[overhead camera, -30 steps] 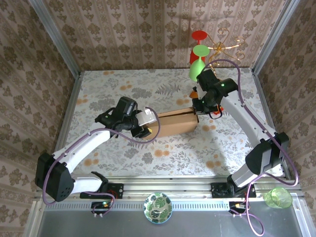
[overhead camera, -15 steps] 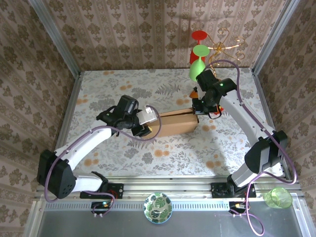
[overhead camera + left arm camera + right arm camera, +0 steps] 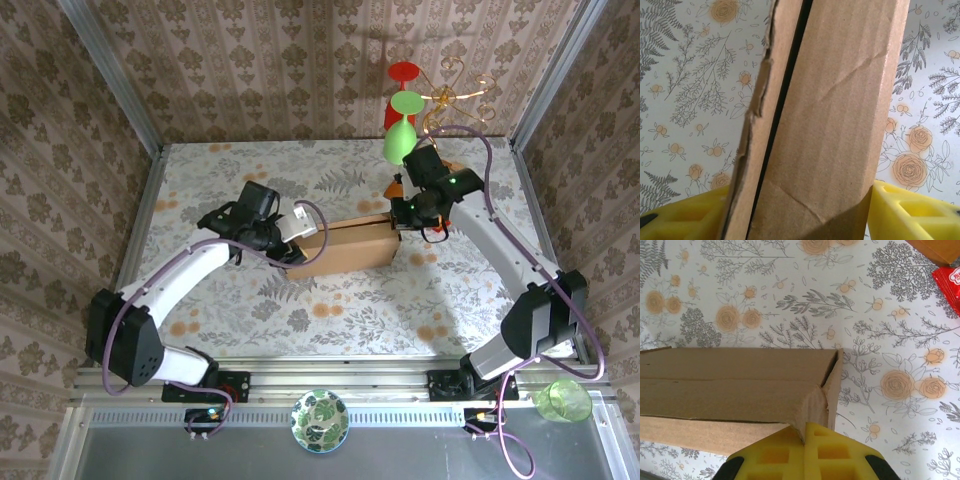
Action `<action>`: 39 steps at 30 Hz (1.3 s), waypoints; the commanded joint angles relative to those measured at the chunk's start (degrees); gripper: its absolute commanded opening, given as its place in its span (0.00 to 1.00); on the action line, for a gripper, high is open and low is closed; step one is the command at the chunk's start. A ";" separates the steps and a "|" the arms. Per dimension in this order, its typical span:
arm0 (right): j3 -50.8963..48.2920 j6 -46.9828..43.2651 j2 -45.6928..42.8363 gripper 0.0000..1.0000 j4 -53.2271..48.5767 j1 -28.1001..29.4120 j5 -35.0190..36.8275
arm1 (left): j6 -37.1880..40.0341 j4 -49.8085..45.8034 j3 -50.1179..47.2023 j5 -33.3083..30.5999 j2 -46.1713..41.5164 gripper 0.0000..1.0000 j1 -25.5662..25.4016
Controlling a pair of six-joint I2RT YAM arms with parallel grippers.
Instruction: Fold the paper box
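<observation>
Centrally, the box (image 3: 352,247) lay on the table (image 3: 250,300), running from 9 to 3 o'clock. The left gripper (image 3: 303,244) clamped its 9 o'clock end, pads (image 3: 910,212) against both sides; the right gripper (image 3: 400,218) pinched its 3 o'clock end wall.

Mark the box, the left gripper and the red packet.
box (image 3: 350,248), top view, its upper panel.
left gripper (image 3: 800,217), left wrist view, midway across its grip on the box.
red packet (image 3: 949,284), right wrist view, its visible corner.
</observation>
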 commanded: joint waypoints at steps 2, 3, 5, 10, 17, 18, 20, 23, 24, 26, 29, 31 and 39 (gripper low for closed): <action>-5.14 -2.33 -0.66 0.00 -0.67 0.49 -4.53 | -3.66 -2.21 0.20 -2.17 2.91 0.62 1.65; -5.60 -2.80 -0.76 0.00 -0.51 0.32 -4.57 | -3.56 -2.33 0.26 -2.25 3.05 0.62 1.77; -5.73 -3.75 -1.00 0.00 -0.58 0.18 -4.19 | -3.28 -2.60 0.52 -2.72 3.29 0.62 1.95; -6.77 -6.33 -2.05 0.00 -0.06 -0.30 -3.89 | -3.25 -2.68 0.88 -3.22 3.68 0.62 2.51; -10.26 -8.84 -3.28 0.00 1.56 -0.29 -3.80 | -3.24 -2.70 0.98 -3.22 4.11 0.62 2.79; -10.74 -9.11 -3.50 0.00 1.82 -0.32 -3.30 | -3.17 -2.70 0.93 -3.38 4.15 0.62 2.79; -11.57 -9.82 -3.85 0.00 2.20 -0.32 -2.49 | -3.16 -2.69 0.92 -3.49 4.08 0.62 2.79; -13.53 -10.53 -4.68 0.00 3.96 -0.27 -1.81 | -3.17 -2.48 1.01 -3.62 3.84 0.62 2.79; -14.46 -10.68 -5.15 0.00 4.80 -0.28 -1.88 | -3.25 -2.43 1.01 -3.66 3.79 0.62 2.79; -15.98 -10.71 -5.96 0.00 6.40 -0.25 -2.07 | -3.59 -2.39 1.11 -3.49 3.80 0.62 2.79; -17.52 -10.77 -7.09 0.00 8.34 -0.27 -1.88 | -4.29 -2.13 1.23 -3.14 3.54 0.63 2.87; -18.03 -10.88 -7.46 0.00 9.06 -0.30 -1.54 | -4.84 -1.86 1.24 -2.83 3.23 0.64 2.96; -20.14 -10.93 -7.46 0.00 9.79 0.04 0.27 | -9.91 0.42 1.31 -0.27 0.56 0.69 3.74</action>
